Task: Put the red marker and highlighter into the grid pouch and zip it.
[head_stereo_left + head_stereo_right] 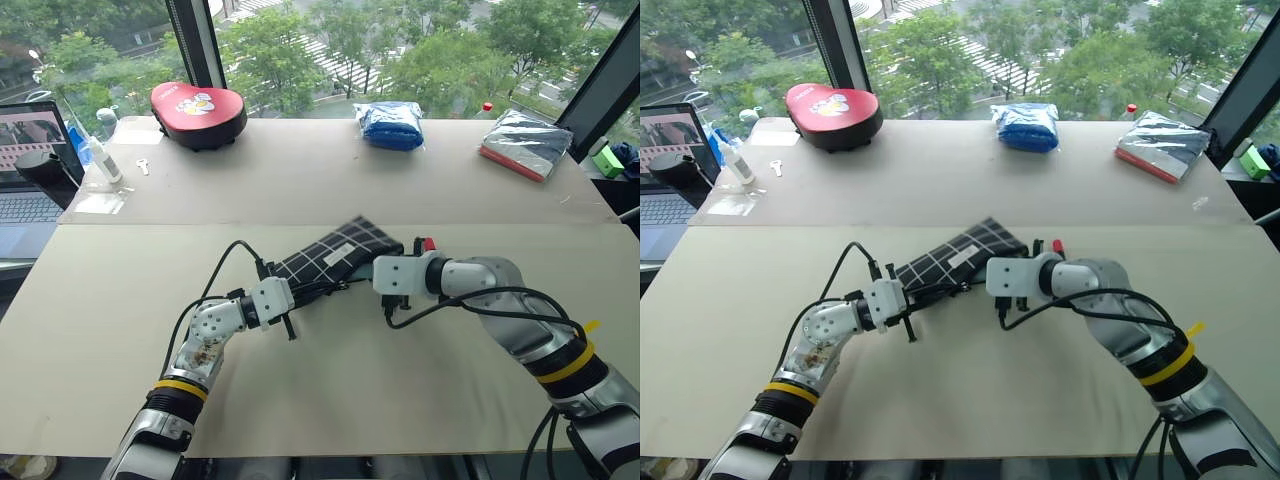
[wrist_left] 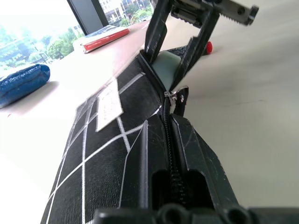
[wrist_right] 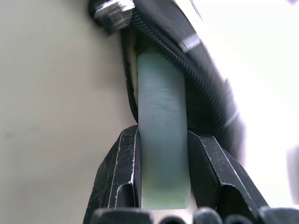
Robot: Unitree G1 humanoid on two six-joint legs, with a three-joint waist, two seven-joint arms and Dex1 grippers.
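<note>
The grid pouch lies slantwise mid-table, black with white lines and a small white label. My left gripper is shut on its near end, the fingers pinching the zipper edge. My right gripper is shut on the highlighter, whose pale green body points into the pouch's open mouth beside the zipper pull. The highlighter's cap is hidden. Just past the right wrist, the red cap of the red marker shows on the table, its barrel hidden.
Along the table's far edge sit a red cushion-like case, a blue bag and a silver-and-red package. A laptop and a small white bottle stand at the far left.
</note>
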